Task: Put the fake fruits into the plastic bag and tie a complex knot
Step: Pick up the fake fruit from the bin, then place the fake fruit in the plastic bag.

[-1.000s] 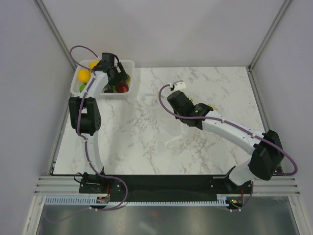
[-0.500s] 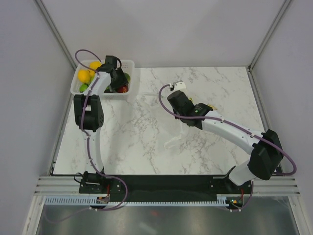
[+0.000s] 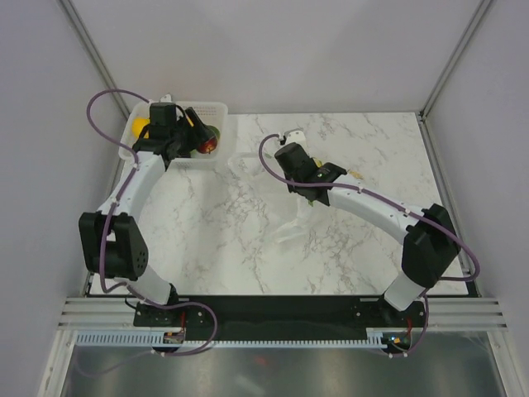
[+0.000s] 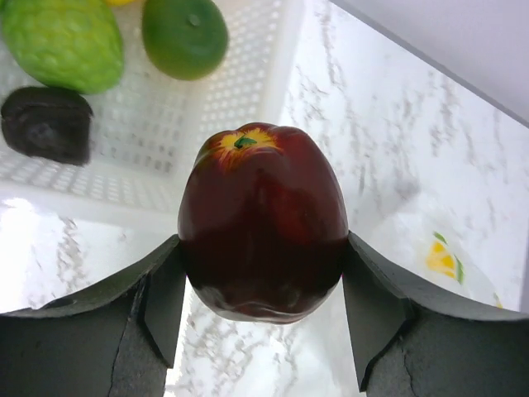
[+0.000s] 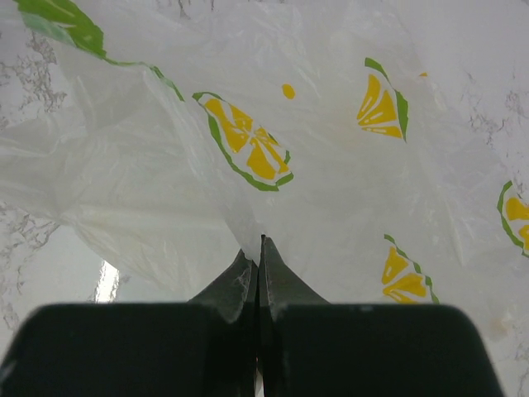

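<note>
Left hand (image 4: 263,277) gripping dark red fruit (image 4: 263,217) near white basket (image 4: 248,74) at upper left, right hand (image 5: 260,256) pinched shut on plastic bag (image 5: 331,182) mid-frame.

Upright dark red apple (image 4: 263,231); crumpled lemon-print bag (image 5: 248,157)

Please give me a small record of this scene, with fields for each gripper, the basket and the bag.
left gripper: closed on the dark red apple
right gripper: shut, pinching a fold of the plastic bag
basket: white, perforated; holds a bumpy green fruit, a smooth green fruit, a black fruit
plastic bag: white, lemon print, crumpled on the marble table
</note>
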Tool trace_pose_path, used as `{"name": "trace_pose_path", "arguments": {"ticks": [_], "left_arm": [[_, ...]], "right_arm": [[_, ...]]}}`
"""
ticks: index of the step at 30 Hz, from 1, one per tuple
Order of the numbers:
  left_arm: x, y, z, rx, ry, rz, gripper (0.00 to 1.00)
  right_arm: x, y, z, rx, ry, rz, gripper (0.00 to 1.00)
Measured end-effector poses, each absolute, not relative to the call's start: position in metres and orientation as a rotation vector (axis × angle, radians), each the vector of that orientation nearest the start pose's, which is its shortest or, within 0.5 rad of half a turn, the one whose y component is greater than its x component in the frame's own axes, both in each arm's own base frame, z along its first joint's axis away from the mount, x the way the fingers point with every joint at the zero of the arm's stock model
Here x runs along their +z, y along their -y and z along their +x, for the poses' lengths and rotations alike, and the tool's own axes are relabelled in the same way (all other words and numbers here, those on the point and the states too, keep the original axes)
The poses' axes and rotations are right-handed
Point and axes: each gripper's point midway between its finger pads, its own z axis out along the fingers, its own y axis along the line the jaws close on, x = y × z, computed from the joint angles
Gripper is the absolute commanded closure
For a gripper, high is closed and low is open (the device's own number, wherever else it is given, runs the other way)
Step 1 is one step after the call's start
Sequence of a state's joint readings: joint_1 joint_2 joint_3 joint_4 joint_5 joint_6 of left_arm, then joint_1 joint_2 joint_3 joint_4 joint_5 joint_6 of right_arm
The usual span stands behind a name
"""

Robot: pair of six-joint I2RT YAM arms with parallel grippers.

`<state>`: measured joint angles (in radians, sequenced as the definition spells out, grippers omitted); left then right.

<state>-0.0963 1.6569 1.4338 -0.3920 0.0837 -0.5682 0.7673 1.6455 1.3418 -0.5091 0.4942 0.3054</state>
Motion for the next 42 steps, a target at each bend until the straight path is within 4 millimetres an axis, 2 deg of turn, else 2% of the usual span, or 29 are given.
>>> {"name": "trace_pose_path", "arguments": {"ticks": [2, 8, 11, 15, 18, 20, 22, 25, 30, 35, 42], "left_arm": [[0.220, 0.090, 0.455, -0.518, -2.131, -0.453, 0.64], [0.218, 0.112, 0.388, -0.637, -2.084, -0.426, 0.61], [0.236, 0.120, 0.364, -0.695, -2.027, -0.392, 0.61], [0.270, 0.132, 0.336, -0.766, -1.908, -0.326, 0.60], [0.282, 0.147, 0.313, -0.817, -1.858, -0.265, 0.59], [0.283, 0.157, 0.304, -0.844, -1.843, -0.232, 0.59], [0.274, 0.170, 0.302, -0.869, -1.866, -0.208, 0.59], [0.251, 0.191, 0.310, -0.897, -1.928, -0.195, 0.60], [0.189, 0.226, 0.314, -0.915, -2.087, -0.177, 0.60], [0.167, 0.254, 0.315, -0.954, -2.131, -0.152, 0.60], [0.136, 0.270, 0.329, -0.967, -2.185, -0.213, 0.61]], "right_arm": [[0.169, -0.247, 0.362, -0.018, -2.236, -0.294, 1.00], [0.173, -0.258, 0.372, 0.009, -2.232, -0.298, 1.00], [0.170, -0.262, 0.374, 0.013, -2.240, -0.308, 1.00], [0.163, -0.267, 0.376, 0.020, -2.256, -0.323, 1.00], [0.159, -0.269, 0.376, 0.023, -2.268, -0.332, 1.00], [0.158, -0.270, 0.374, 0.032, -2.275, -0.340, 1.00], [0.158, -0.272, 0.374, 0.044, -2.278, -0.345, 1.00], [0.157, -0.275, 0.372, 0.062, -2.282, -0.349, 1.00], [0.157, -0.278, 0.370, 0.091, -2.292, -0.352, 1.00], [0.166, -0.277, 0.367, 0.109, -2.283, -0.338, 1.00], [0.187, -0.276, 0.366, 0.141, -2.245, -0.314, 1.00]]}}
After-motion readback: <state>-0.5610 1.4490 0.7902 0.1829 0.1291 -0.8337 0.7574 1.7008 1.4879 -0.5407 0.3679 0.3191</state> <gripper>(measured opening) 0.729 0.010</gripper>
